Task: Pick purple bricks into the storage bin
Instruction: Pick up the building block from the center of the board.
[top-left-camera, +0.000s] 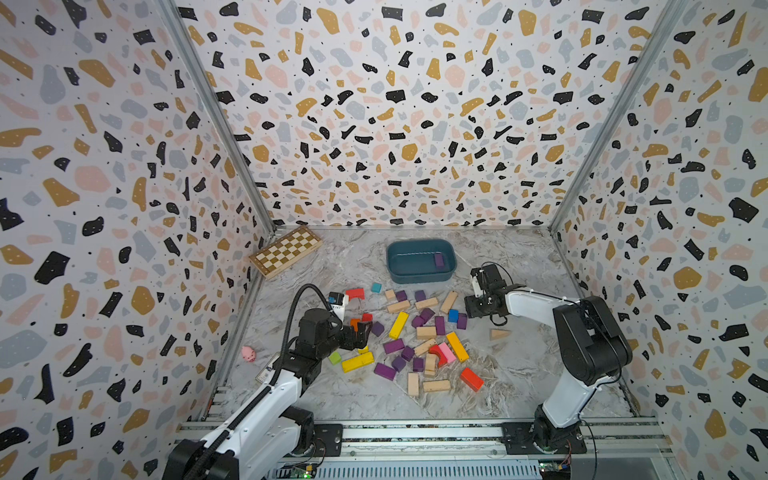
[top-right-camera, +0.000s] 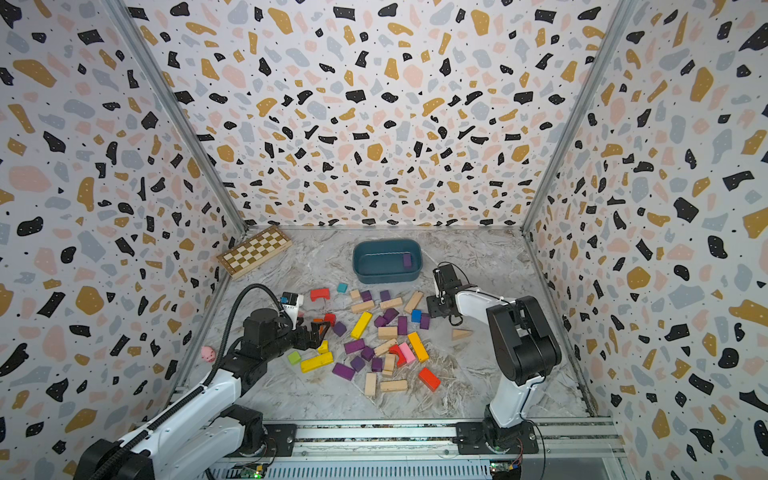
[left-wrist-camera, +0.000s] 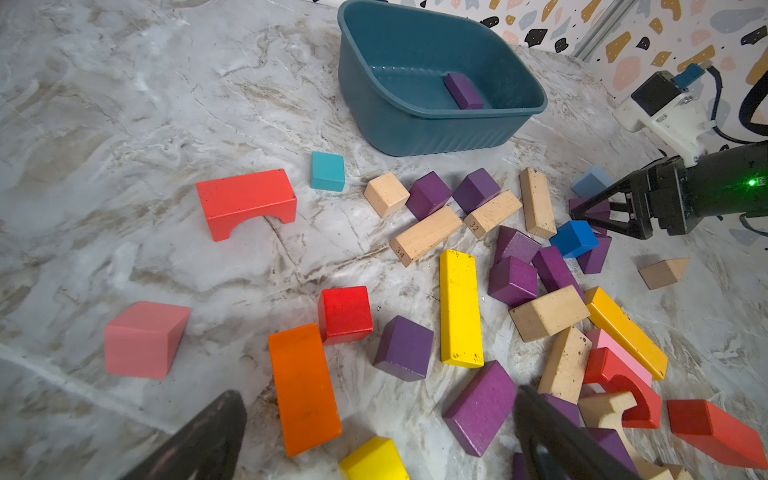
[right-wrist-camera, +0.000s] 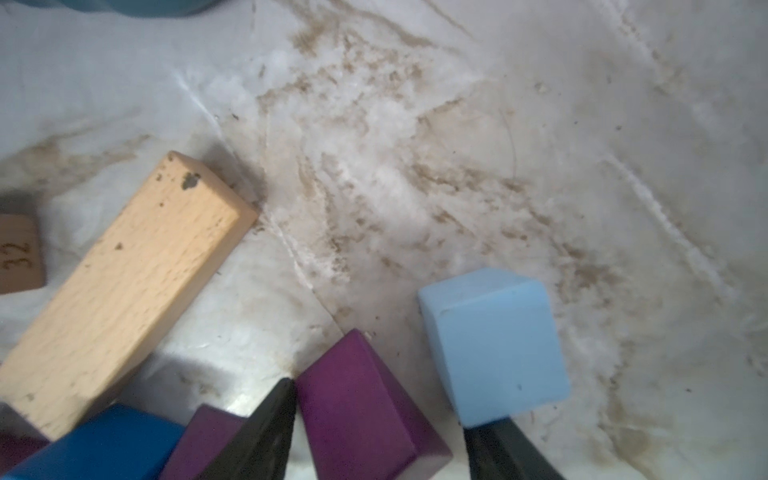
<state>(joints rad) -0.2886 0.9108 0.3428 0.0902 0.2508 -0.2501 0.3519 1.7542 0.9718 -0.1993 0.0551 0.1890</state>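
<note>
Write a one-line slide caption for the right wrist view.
The right arm's jaws flank a purple brick on the marble table, a light blue cube beside it, a wooden bar further off.

The light is bright and even. Shadows are small and soft. In the right wrist view the purple brick (right-wrist-camera: 357, 407) and wooden block (right-wrist-camera: 124, 291) look sharp.
</note>
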